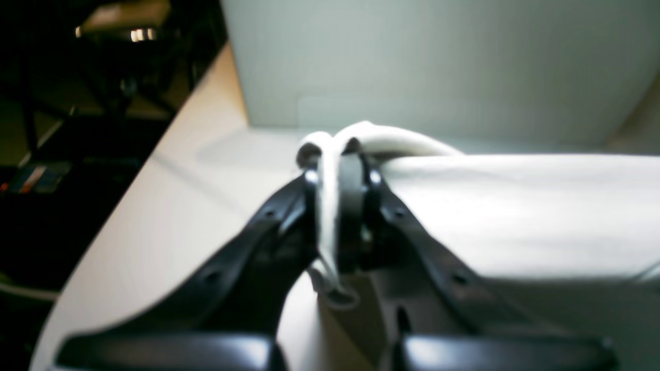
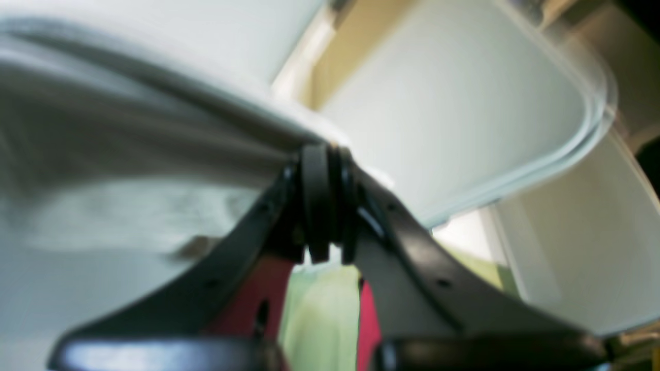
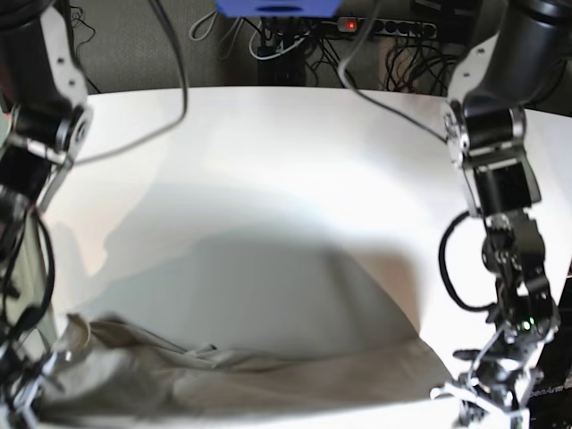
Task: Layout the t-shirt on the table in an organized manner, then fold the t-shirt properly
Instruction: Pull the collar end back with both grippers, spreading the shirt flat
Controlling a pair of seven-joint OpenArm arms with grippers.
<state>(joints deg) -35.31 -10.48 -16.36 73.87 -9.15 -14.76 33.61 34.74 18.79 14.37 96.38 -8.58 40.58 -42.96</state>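
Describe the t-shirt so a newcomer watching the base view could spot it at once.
Start at the big white table and drop to its near edge. The t-shirt is the pale grey-beige cloth stretched there between both arms, the only soft, wrinkled thing on the glossy top.

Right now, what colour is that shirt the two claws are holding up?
The t-shirt is a plain pale grey-beige with no print, best seen in the base view.

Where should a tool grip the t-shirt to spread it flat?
At its two outer edges, one from each side. The t-shirt hangs as a stretched band at the near edge of the table; left tool and right tool already pinch those ends.
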